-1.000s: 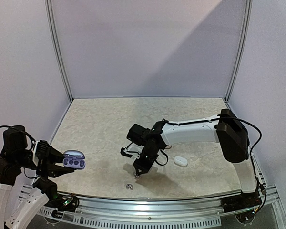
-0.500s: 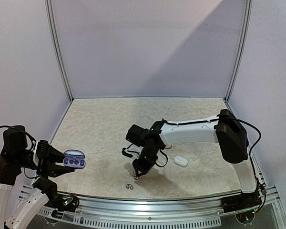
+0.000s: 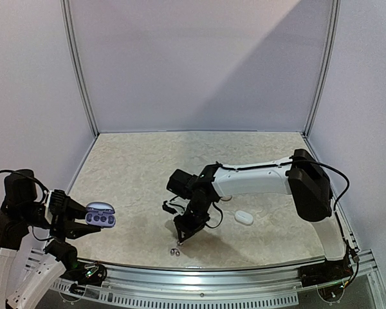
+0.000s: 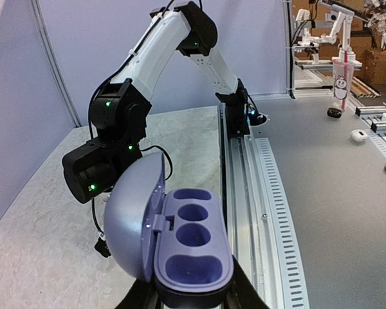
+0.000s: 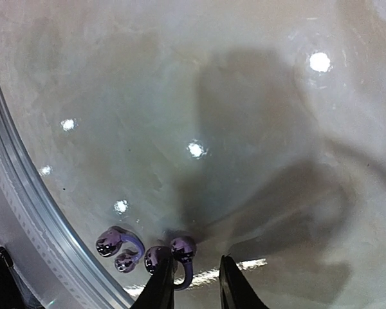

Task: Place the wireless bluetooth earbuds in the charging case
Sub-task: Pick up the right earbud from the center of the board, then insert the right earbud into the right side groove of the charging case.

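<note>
My left gripper (image 3: 83,217) is shut on the base of a lavender charging case (image 3: 100,214), held in the air over the table's near left corner. Its lid stands open and the wells of the case (image 4: 193,248) are empty. Two purple clip-shaped earbuds (image 3: 175,252) lie on the table by the near edge. In the right wrist view one earbud (image 5: 119,248) lies free at the left, while the other earbud (image 5: 179,252) touches the inner side of the left finger. My right gripper (image 5: 196,290) hangs low over them, jaws apart and gripping nothing; the top view shows the right gripper (image 3: 179,241) just behind the pair.
A shut white case (image 3: 244,217) lies on the table right of the right gripper. A metal rail (image 3: 212,273) runs along the near edge, close to the earbuds, and shows as the rail (image 5: 26,212) in the right wrist view. Lavender walls enclose the table.
My right gripper has slid left and toward the near edge, closer to the earbuds, and its jaws have narrowed a little. The left arm and the case have not moved.
</note>
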Robot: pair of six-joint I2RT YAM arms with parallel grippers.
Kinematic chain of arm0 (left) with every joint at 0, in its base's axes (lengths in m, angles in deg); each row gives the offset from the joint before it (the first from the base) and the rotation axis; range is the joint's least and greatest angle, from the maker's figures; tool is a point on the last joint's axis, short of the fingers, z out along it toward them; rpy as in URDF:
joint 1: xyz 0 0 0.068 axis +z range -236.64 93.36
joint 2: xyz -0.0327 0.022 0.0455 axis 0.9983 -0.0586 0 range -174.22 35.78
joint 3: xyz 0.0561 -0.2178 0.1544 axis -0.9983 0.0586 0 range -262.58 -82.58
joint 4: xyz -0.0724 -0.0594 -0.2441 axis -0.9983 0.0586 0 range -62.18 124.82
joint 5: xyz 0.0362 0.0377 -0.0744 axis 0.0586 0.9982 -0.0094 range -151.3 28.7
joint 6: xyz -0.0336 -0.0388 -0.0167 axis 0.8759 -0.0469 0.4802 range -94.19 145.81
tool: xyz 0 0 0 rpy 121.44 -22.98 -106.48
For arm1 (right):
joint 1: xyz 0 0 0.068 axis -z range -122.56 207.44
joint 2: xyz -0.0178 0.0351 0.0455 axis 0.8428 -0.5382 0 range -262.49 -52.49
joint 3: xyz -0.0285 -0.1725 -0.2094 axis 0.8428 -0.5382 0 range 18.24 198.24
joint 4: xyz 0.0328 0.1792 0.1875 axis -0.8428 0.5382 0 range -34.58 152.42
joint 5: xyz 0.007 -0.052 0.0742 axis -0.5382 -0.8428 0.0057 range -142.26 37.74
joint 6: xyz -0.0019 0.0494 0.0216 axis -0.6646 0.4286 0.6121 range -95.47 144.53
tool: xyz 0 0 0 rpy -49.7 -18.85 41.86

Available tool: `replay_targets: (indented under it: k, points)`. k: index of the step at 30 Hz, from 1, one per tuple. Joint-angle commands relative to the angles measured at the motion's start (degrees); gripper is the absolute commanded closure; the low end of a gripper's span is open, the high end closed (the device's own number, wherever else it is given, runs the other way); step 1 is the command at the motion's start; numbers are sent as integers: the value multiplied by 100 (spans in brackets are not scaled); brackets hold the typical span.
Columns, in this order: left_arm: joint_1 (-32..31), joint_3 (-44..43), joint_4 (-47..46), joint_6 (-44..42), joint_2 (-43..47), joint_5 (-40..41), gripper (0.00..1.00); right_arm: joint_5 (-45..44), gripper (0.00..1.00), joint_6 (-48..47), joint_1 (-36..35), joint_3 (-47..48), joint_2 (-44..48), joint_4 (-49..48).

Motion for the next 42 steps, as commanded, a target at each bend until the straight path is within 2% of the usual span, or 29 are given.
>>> replay_targets:
  k: [1, 12, 21, 24, 27, 32, 37, 42]
  points:
    - [-48, 23, 201, -81, 42, 21, 100, 233, 76, 259, -142, 334, -262, -7]
    - [-46, 6, 236, -117, 41, 36, 100, 68, 99, 234, -166, 602, -287, 367]
    - [-46, -6, 215, -63, -39, 78, 100, -708, 100, -282, -204, 1176, 360, 883]
    - [-45, -57, 246, -45, -122, 80, 100, -1496, 100, -860, -457, 1359, 942, 900]
    - [-50, -81, 268, -113, -142, -34, 100, -2186, 100, -1720, -882, 1428, 1617, 468]
    - [-56, -142, 279, -137, -196, -87, 100, -2724, 100, -3080, -1558, 1603, 2258, -439]
    - [-66, -243, 390, -57, -298, 6, 100, -2961, 100, -4424, -2107, 2239, 2024, -623]
    - [-73, -293, 466, -33, -294, 59, 100, -3052, 100, -5143, -2403, 3240, 1369, -280]
